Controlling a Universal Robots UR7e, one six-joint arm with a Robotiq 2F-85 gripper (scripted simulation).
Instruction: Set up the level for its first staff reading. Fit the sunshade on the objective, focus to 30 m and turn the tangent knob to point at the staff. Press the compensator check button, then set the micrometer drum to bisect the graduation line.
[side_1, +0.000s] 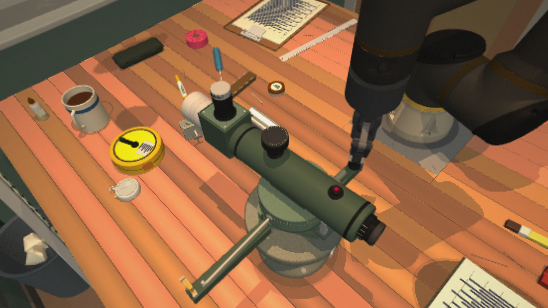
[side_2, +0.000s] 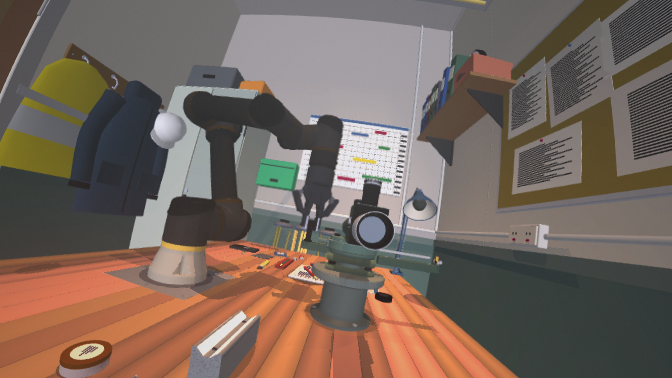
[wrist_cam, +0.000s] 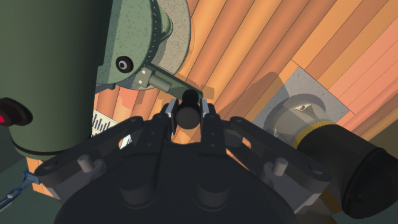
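Observation:
The green level (side_1: 295, 175) stands on its round base in the middle of the wooden bench. Its objective end (side_1: 371, 231) carries a dark ring. A black focus knob (side_1: 274, 140) sits on top of the tube. A red button (side_1: 335, 191) shows on its side. A cream drum (side_1: 194, 106) sits at the objective end. The small black tangent knob (wrist_cam: 187, 114) stands on a green arm (side_1: 346, 175) that juts from the base toward the robot. My gripper (side_1: 356, 162) comes down from above and is closed around that tangent knob (side_1: 355, 165).
A mug (side_1: 85, 107) stands at the bench's left. A yellow tape case (side_1: 137, 149) and a small watch (side_1: 126, 189) lie near it. A long green bar (side_1: 230, 260) sticks out from the base. The robot's pedestal (side_1: 425, 120) is just behind the gripper. A clipboard (side_1: 275, 17) lies far back.

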